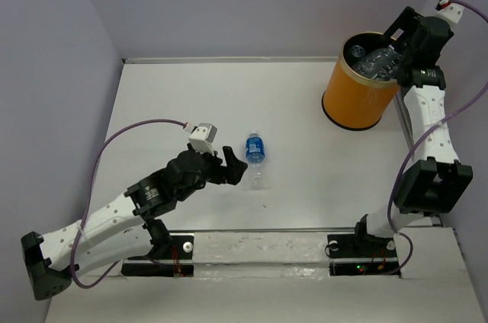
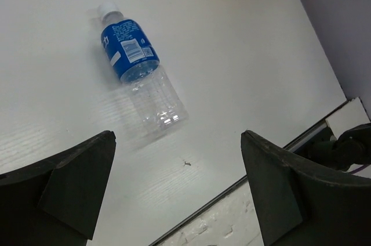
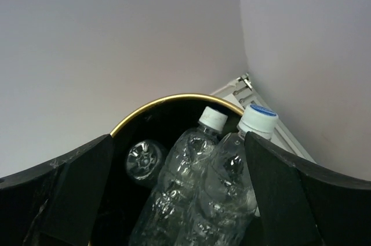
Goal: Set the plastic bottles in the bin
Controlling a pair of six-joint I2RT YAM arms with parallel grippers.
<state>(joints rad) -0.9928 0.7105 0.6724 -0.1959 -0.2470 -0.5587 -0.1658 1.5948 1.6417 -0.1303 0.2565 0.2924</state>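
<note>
Left fingers (image 2: 69, 182) spread wide, just short of the clear blue-labelled plastic bottle (image 2: 139, 75) lying mid-frame overhead on the white surface (image 2: 243, 72); straddle its crinkly body, squeeze gently; right fingers (image 3: 64, 194) gape wide above the orange cylindrical bin (image 1: 357, 98), upper right, clear bottles (image 3: 191, 188) inside.

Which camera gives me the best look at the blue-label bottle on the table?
Left wrist: the blue-label bottle lies whole and close. Top external shows it small beside the left gripper; right wrist misses it.
</note>
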